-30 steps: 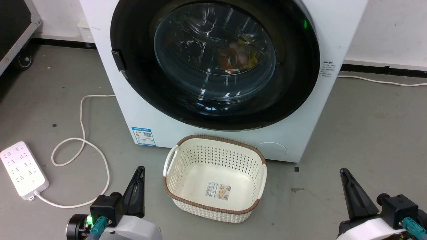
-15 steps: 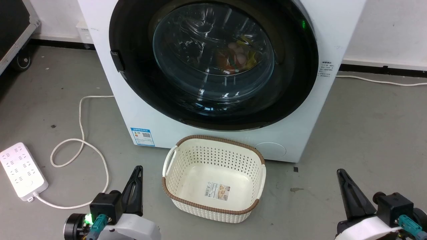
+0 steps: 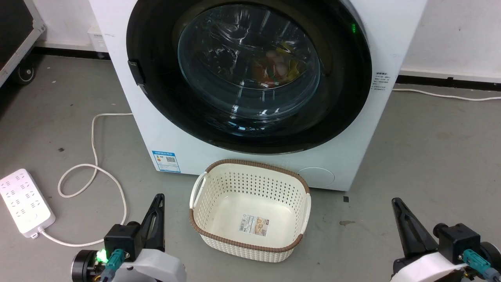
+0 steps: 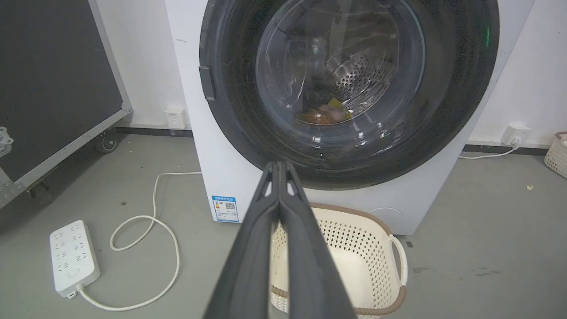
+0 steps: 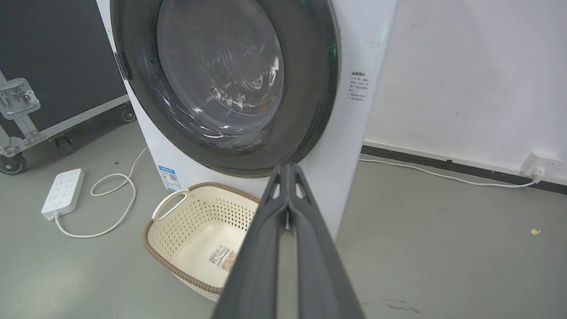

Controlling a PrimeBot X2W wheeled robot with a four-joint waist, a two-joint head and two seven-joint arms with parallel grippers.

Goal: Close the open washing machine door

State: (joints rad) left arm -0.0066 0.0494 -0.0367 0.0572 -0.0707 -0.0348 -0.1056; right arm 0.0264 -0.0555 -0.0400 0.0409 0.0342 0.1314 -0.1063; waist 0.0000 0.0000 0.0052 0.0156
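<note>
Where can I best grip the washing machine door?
Probably the small black tab on the left rim of the washing machine door, approached from the robot's left. The rest is a smooth glossy disc lying flush, offering nothing to pinch.

Top of the washing machine (image 3: 176, 129) and of the washing machine door (image 3: 344, 98) is cut by the upper edge in every view. Coloured bits (image 3: 276, 66) behind the glass: too murky for you to name. Blue label (image 3: 166, 161) and small print (image 3: 379, 81) on the front: unreadable. In the left wrist view, the left pincer (image 4: 279, 164) covers the door's bottom rim and the left half of the laundry basket (image 4: 354, 230), which is also cut at the bottom edge. The right pincer (image 5: 288, 166) hides the basket's right side in its own view. Second basket (image 4: 557, 153) clipped at the right edge. Black case (image 3: 15, 27) clipped at the corner. You can't tell if the door is latched.
</note>
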